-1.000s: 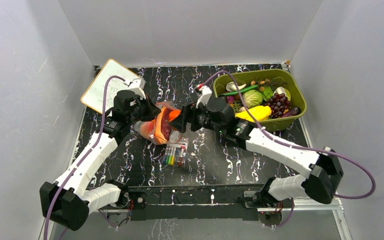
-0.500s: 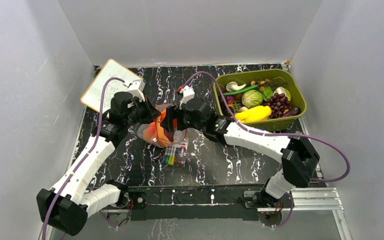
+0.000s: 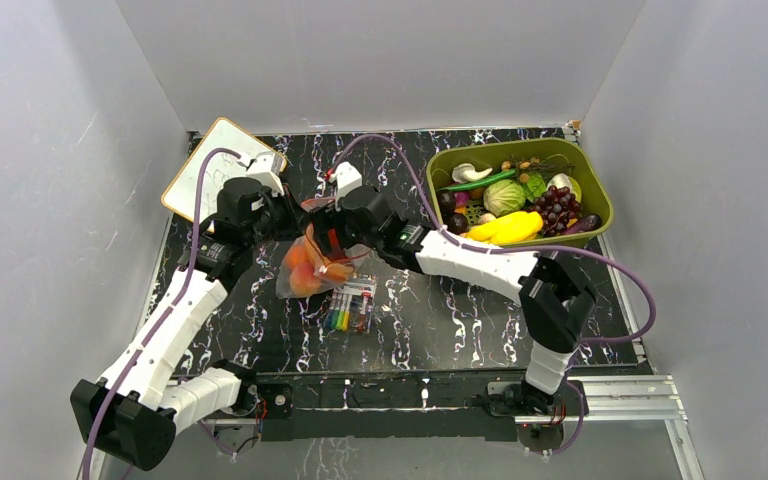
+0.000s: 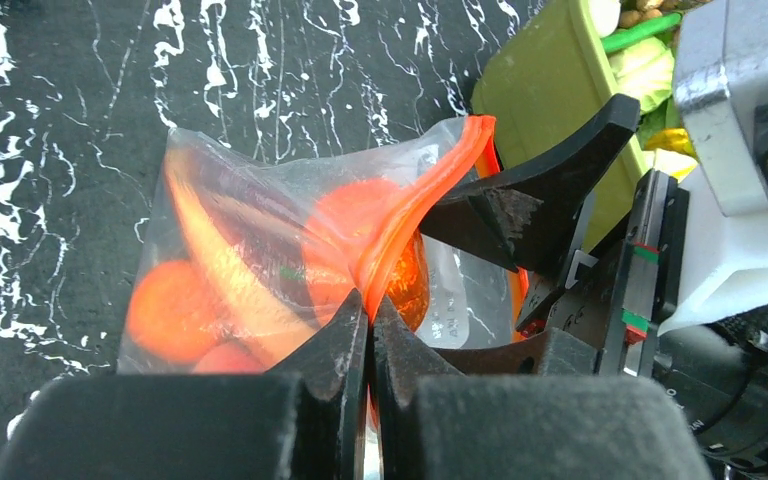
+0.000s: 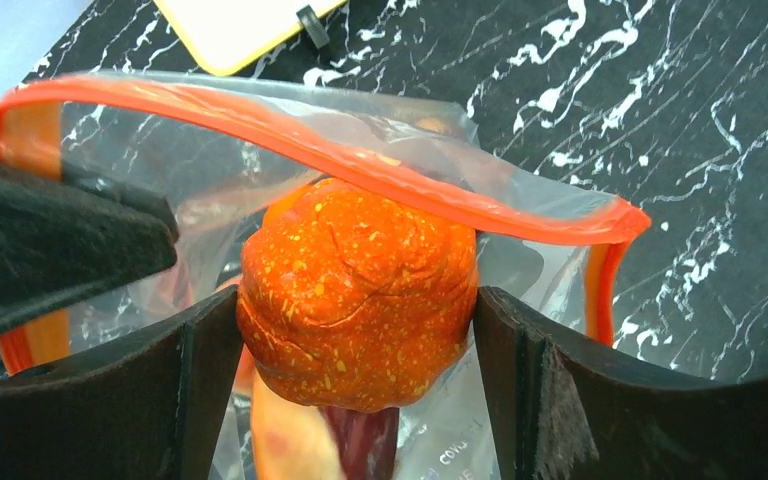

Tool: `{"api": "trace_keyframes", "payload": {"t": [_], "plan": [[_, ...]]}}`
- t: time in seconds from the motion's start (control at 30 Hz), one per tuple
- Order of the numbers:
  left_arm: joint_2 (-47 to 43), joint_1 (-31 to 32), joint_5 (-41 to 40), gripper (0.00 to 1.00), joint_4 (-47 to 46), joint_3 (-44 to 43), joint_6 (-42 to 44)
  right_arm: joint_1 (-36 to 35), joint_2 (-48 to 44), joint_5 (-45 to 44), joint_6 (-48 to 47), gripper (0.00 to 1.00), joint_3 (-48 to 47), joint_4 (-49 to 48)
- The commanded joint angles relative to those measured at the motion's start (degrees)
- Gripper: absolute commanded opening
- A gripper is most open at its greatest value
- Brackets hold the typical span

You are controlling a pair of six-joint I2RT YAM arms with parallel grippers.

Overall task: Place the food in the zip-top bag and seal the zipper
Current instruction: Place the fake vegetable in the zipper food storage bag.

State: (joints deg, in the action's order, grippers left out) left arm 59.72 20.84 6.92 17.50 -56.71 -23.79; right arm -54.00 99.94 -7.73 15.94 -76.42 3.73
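- View from above: the zip-top bag (image 3: pixel 305 272) sits left of frame centre on the black marbled table (image 3: pixel 440 320), just above a marker pack (image 3: pixel 350 305). The left arm (image 3: pixel 175 320) and right arm (image 3: pixel 470 262) converge on its upper edge. An olive-green bin (image 3: pixel 572 243) of toy produce stands at upper right and a whiteboard (image 3: pixel 200 170) at upper left.
- Left wrist view: the left gripper (image 4: pixel 368 320) is clenched on the zipper (image 4: pixel 428 192), with its fingertips pinched together over the red-orange strip at lower centre. Orange food (image 4: pixel 160 310) shows through the clear film at centre left.
- Right wrist view: the right gripper (image 5: pixel 358 330) grasps an orange speckled toy fruit (image 5: pixel 360 290), with one finger pressed against each side. The fruit sits at the bag mouth, directly below the zipper, which arches across the upper frame.
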Motion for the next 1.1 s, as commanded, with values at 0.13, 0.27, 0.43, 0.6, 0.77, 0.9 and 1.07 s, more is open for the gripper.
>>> {"api": "trace_keyframes", "payload": {"t": [0.13, 0.27, 0.43, 0.6, 0.77, 0.9, 1.07], "plan": [[-0.4, -0.2, -6.5, 0.00, -4.2, -0.8, 2.6, 0.1, -1.3, 1.4, -4.4, 0.89, -6.6, 2.7], [-0.3, -0.2, -6.9, 0.00, -5.4, 0.2, 2.7, 0.3, -4.0, 2.2, -3.5, 0.89, -6.3, 5.5], [0.1, -0.1, -7.4, 0.00, -6.3, 0.7, 2.9, 1.0, -7.4, 5.0, -2.2, 0.85, -6.7, 9.9], [0.6, -0.1, -8.2, 0.00, -7.5, 1.2, 4.0, 1.1, -12.0, 1.3, -3.4, 0.79, -6.7, 15.1], [1.3, -0.2, -8.0, 0.00, -9.0, 1.0, 4.9, 1.7, -16.7, -5.4, -3.3, 0.70, -7.8, 19.7], [2.1, -0.2, -9.8, 0.00, -12.1, -0.1, 7.3, 3.2, -19.3, -10.8, -2.8, 0.64, -8.8, 23.3], [3.2, -0.2, -11.3, 0.00, -15.7, -0.7, 8.5, 6.5, -20.8, -15.1, -5.0, 0.63, -8.5, 25.1]]}}
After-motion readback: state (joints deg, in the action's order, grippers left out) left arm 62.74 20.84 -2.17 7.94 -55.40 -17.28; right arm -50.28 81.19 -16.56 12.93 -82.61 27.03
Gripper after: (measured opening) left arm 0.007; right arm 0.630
